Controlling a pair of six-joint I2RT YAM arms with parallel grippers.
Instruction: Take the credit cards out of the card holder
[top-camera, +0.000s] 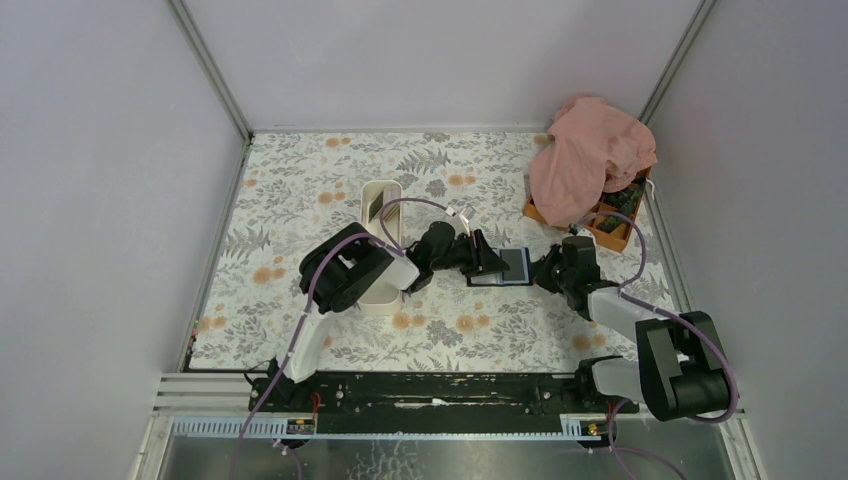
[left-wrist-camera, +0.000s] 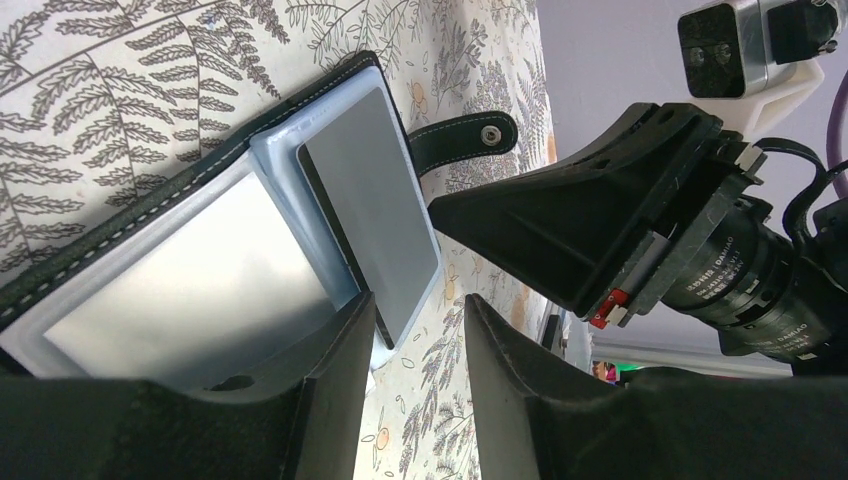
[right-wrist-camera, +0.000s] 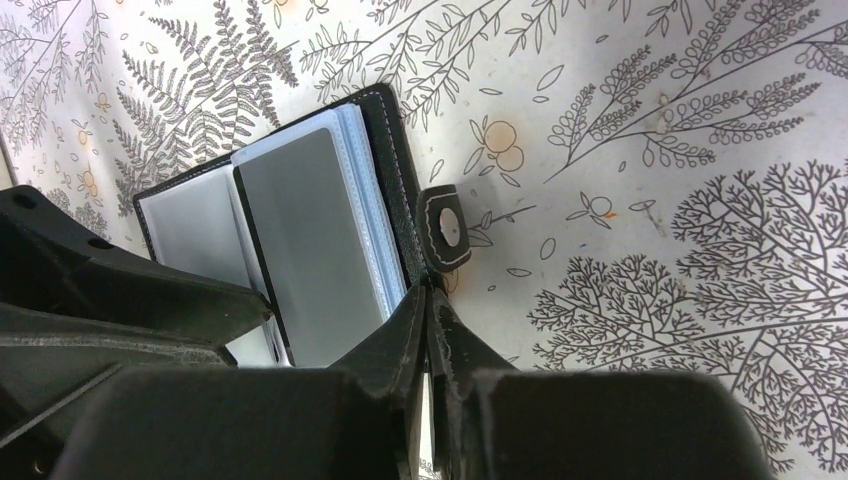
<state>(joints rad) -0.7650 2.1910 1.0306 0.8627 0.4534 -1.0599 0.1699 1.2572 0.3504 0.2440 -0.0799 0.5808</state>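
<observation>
Card holder (top-camera: 505, 266) open toward three o'clock; protruding card (left-wrist-camera: 370, 200) looks stiff, slick: pinch its edge. Left pincer (left-wrist-camera: 418, 312) apart, right pincer (right-wrist-camera: 430, 297) nearly together.

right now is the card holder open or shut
Open: the card holder lies spread, both inner faces showing, its snap strap unfastened.

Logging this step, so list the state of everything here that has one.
card holder: open flat, strap unsnapped.
grey card: jutting past its sleeve's edge.
left gripper: open, astride the card's corner.
right gripper: jaws nearly together beside the strap.
orange box: partly covered by pink cloth.
</observation>
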